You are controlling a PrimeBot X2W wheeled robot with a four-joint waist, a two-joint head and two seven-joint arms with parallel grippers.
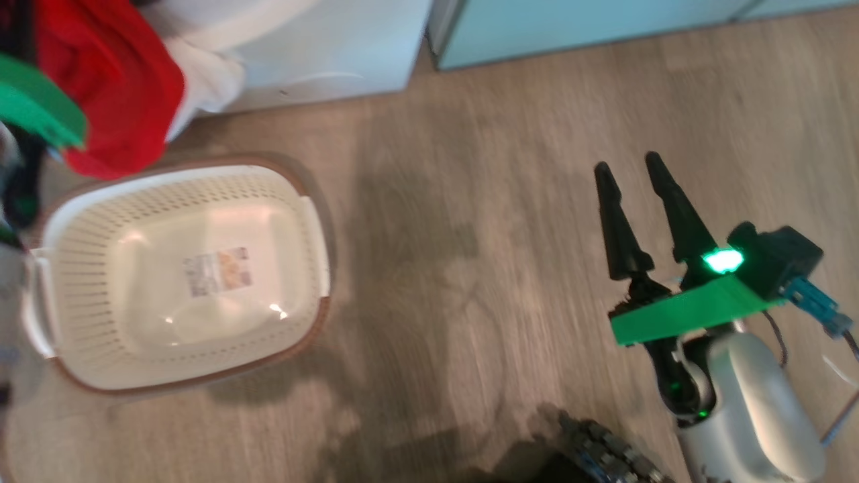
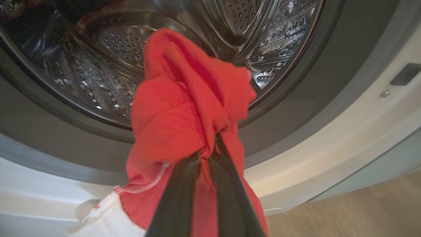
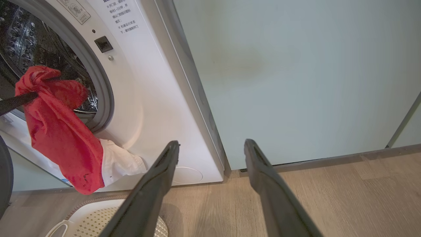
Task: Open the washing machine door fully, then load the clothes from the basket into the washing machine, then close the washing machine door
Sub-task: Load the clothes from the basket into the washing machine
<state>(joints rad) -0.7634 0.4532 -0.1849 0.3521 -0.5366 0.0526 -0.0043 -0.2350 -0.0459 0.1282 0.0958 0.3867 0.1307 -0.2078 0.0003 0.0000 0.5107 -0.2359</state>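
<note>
My left gripper (image 2: 209, 148) is shut on the clothes (image 2: 184, 108), a bright red garment with a white cloth part (image 2: 105, 220) hanging below. It holds them just in front of the washing machine's steel drum (image 2: 98, 65). In the right wrist view the red clothes (image 3: 59, 131) hang at the drum's opening, against the white washing machine (image 3: 144, 98). A dark curved edge at the far left (image 3: 5, 177) looks like the open door. The basket (image 1: 80, 221) stands on the floor with only a label in it. My right gripper (image 1: 625, 164) is open over bare floor, holding nothing.
Pale mint-green cabinets (image 3: 296, 82) stand right beside the washing machine. Wood-look floor (image 1: 470, 201) stretches between the basket and my right arm. A dark part of my base (image 1: 597, 449) shows at the bottom edge.
</note>
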